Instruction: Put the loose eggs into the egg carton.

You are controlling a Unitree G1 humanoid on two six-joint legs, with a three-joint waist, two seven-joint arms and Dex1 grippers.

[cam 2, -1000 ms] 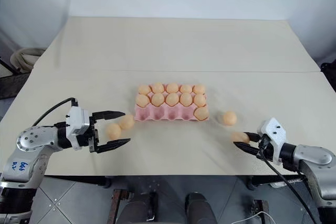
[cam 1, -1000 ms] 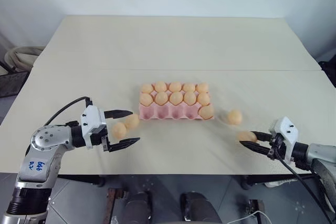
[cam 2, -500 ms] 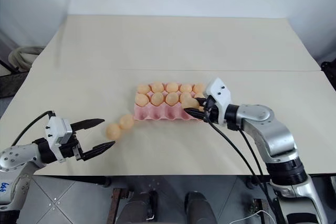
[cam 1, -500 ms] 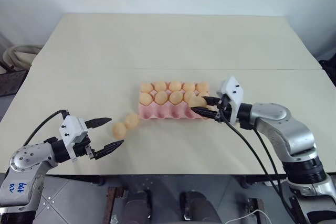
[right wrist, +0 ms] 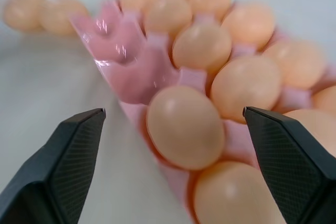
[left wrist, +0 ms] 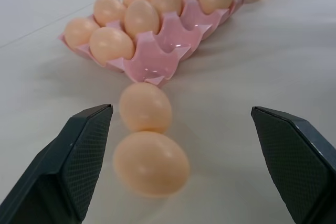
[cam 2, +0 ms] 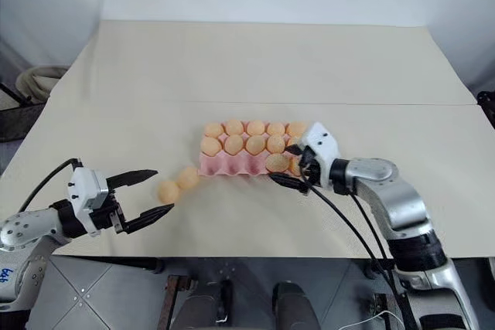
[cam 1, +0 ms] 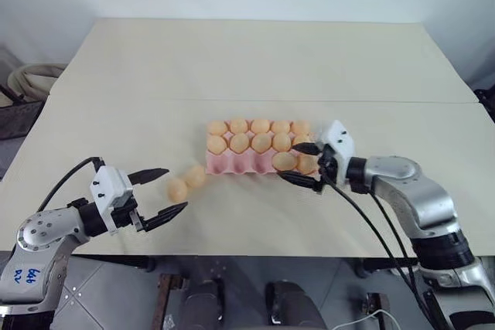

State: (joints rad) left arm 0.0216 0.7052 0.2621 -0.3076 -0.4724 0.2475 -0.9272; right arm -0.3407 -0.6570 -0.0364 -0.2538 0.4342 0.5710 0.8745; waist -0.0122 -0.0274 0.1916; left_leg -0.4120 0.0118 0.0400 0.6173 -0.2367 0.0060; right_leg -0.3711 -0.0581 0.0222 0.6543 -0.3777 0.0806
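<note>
Right gripper point(cam 1: 302, 165): black fingers spread wide, holding nothing, straddling the pale peach egg point(cam 1: 285, 161) now seated in the front row of the flat pink moulded egg carton point(cam 1: 241, 165). Released there, I judge, because that cup was free. Half a second ago the fingers were clamped on this egg above the carton; a second ago the gripper sat far right at the table edge.

Left gripper point(cam 1: 159, 191): fully open, empty, aimed at two loose peach eggs point(cam 1: 186, 182) lying touching each other just off the carton's left end, likely lined up for the next pick. Three front cups empty
</note>
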